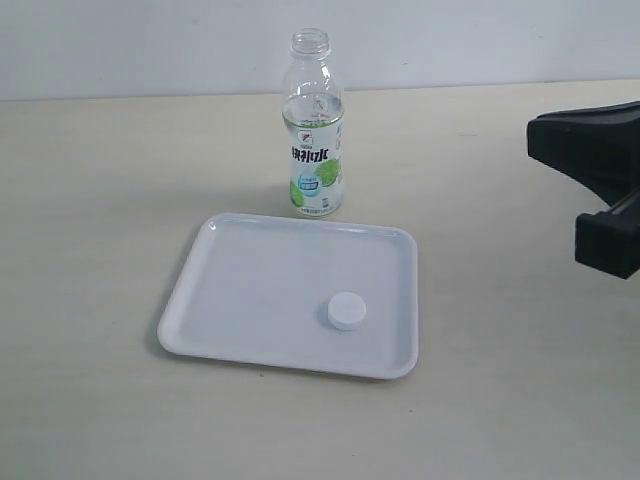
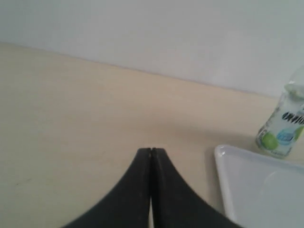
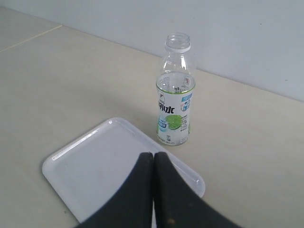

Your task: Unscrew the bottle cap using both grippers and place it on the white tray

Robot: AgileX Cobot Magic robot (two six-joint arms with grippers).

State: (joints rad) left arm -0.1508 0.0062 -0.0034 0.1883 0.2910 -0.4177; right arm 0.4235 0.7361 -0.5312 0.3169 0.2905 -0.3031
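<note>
exterior view: the bottle cap (image 1: 347,311) lies flat inside the white tray (image 1: 250,300), toward its near right corner and clear of the rim. the bottle (image 1: 315,140) stands upright on the counter (image 1: 100,200) just behind the tray's far edge, its mouth uncapped. a black part of the right arm (image 1: 598,190) juts in at the right edge, well apart from the tray. in the left wrist view the left tool (image 2: 151,152) is clenched, its fingers pressed flat together, beside the tray's corner. the right tool (image 3: 153,156) is clenched the same way, in front of the tray.
</note>
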